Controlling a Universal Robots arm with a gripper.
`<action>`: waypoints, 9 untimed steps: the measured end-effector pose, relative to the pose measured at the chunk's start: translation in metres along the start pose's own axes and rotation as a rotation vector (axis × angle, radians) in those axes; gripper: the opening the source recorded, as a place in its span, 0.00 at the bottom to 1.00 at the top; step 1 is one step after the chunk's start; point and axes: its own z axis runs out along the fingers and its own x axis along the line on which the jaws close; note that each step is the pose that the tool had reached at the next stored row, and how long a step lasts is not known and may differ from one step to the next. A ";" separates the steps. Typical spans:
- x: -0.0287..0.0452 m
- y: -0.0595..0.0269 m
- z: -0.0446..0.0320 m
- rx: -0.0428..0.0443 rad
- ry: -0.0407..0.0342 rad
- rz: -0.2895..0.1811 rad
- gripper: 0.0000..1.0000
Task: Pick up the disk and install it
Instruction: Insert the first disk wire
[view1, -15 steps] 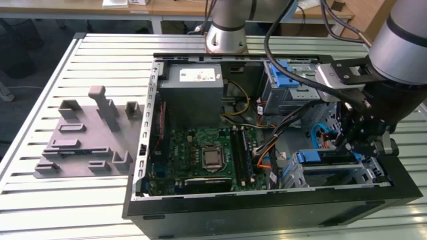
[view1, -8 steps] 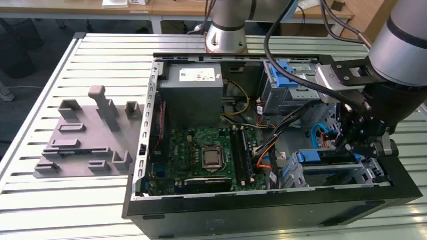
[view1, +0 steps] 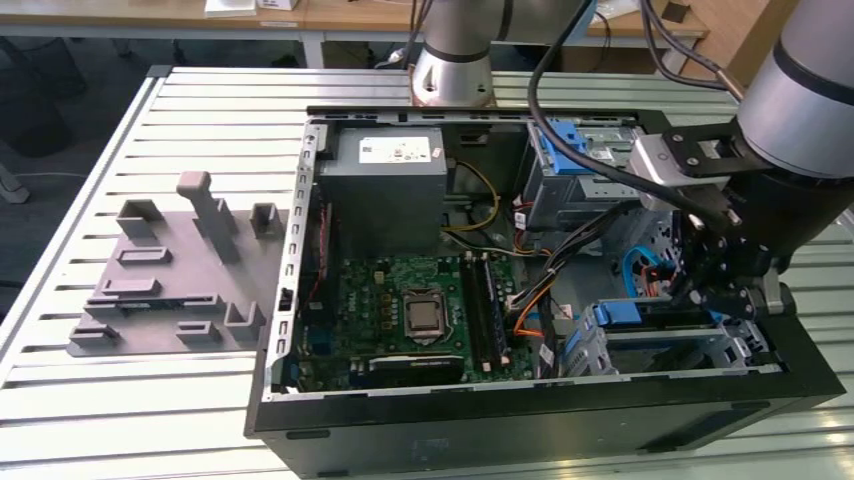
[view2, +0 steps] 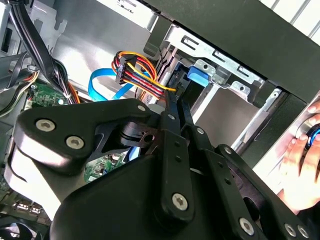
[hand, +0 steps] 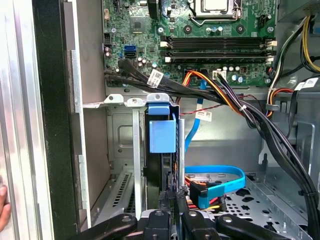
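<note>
Claw (hand: 170, 212) pinched narrow on disk (hand: 159, 170) edge; disk on edge, long axis into silver cage (hand: 117, 102).

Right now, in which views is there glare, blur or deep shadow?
Exterior view: even light, with the case's front wall dark. Second wrist view: the gripper looms close and dark, a hand is washed out and blurred. First wrist view: glare on the table slats; motherboard sharp.

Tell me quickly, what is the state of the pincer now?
Pincer: closed on the disk, which stands edge-on in the drive cage.
</note>
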 end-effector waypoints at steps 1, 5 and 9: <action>0.0002 0.0001 0.0004 0.0000 -0.0004 0.000 0.16; 0.0006 0.0003 0.0022 -0.0001 -0.0023 0.000 0.16; 0.0010 0.0006 0.0045 -0.0001 -0.0031 0.000 0.16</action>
